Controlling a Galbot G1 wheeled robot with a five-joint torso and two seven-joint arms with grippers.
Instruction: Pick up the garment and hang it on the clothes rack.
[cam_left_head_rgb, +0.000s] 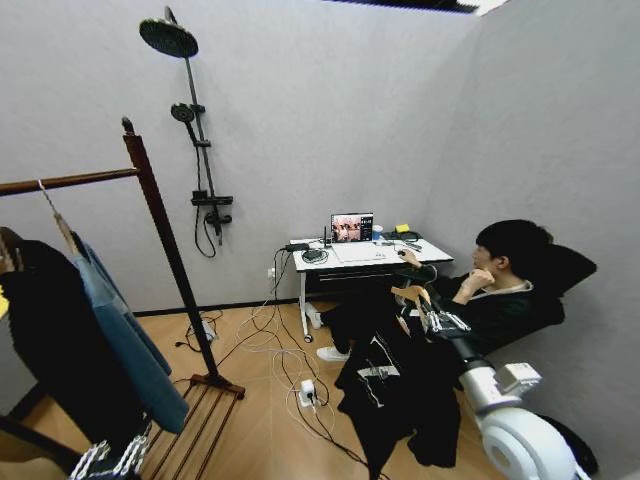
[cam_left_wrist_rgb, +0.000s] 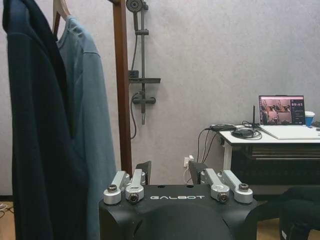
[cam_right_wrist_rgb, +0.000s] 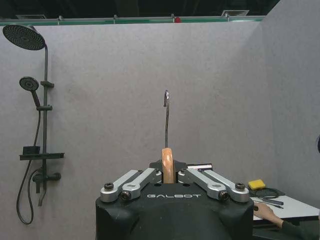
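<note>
Shower-head stand (cam_left_head_rgb: 195, 130) on wall; laptop (cam_left_head_rgb: 352, 228) on desk (cam_left_head_rgb: 425, 252).

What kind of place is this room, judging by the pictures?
Probably a test room or mock-up set, not a real home: plain grey walls, a shower-head stand mounted with no bathroom around it, a wooden clothes rack with hung coats, and a desk with a laptop and loose cables on the floor.

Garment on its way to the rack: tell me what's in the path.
Nothing visible blocks it. The right gripper holds the garment by its hanger beside the seated man, right of the clothes rack. The rail already carries a black coat and teal-blue jacket.
</note>
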